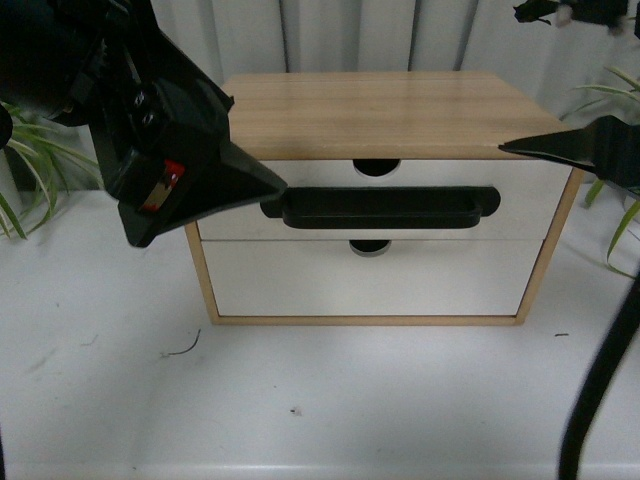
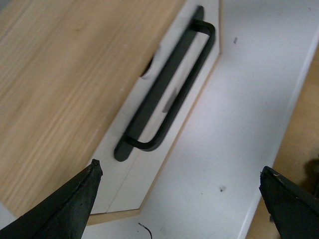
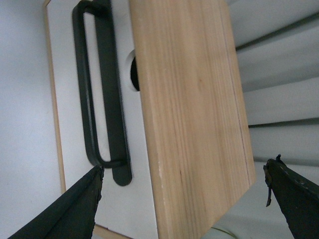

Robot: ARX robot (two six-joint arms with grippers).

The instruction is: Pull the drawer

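Drawer (image 1: pixel 380 205) above white tabletop (image 1: pixel 350 400), curtain (image 1: pixel 320 35) behind

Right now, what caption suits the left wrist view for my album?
Open left gripper hovers above the wooden cabinet, its closed drawer and black bar handle untouched.

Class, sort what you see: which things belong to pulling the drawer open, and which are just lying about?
Belongs to the job: drawer, its black handle, left end effector, right end effector.

Just lying about: lower drawer front, plants, curtain, table.
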